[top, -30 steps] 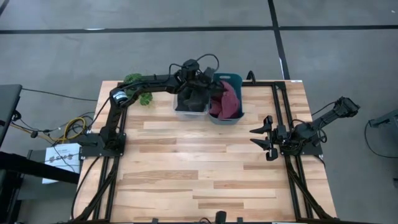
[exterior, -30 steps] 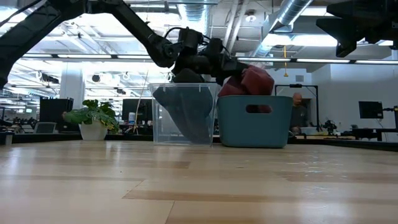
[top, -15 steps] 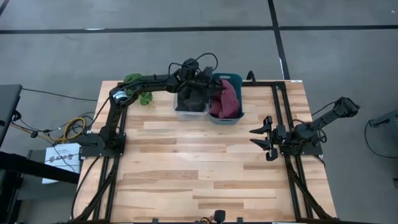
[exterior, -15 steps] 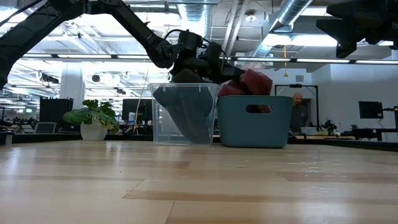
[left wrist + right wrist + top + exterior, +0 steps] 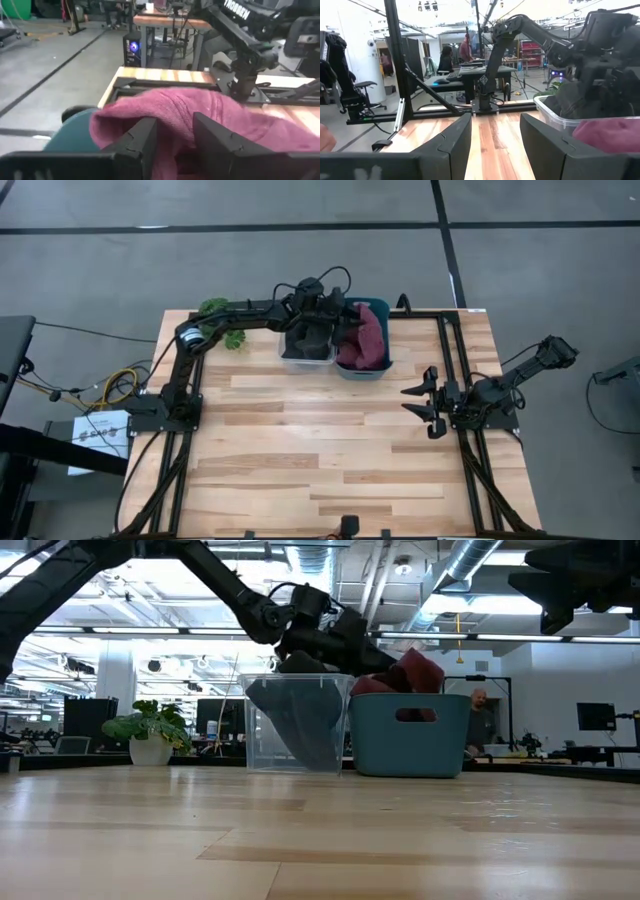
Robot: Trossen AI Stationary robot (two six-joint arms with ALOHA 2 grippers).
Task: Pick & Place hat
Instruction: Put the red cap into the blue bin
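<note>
A maroon hat (image 5: 368,340) (image 5: 415,668) lies heaped in the teal bin (image 5: 378,302) at the table's far edge and rises above its rim. My left gripper (image 5: 340,315) (image 5: 174,125) hangs open just over the bin's left side, with the maroon cloth (image 5: 200,107) showing between and beyond its fingers. A dark hat (image 5: 308,340) (image 5: 310,725) lies in the clear bin (image 5: 290,358) to the left. My right gripper (image 5: 418,406) (image 5: 495,120) waits open at the table's right side with nothing between its fingers. My left gripper comes at the maroon hat slanting down from the table's left. Its open fingers (image 5: 142,135) stand on either side of a raised fold at the hat's far-left part (image 5: 172,112). Whether they touch the cloth I cannot tell. The hat rests in the teal bin.
A potted plant (image 5: 220,310) (image 5: 150,725) stands at the far left, beside the clear bin. The arm frames run along both sides of the table. Bare wood (image 5: 320,440) spans the middle and near part.
My left gripper has hardly shifted across the table, staying over the teal bin's left side. The maroon hat stays heaped in the teal bin.
</note>
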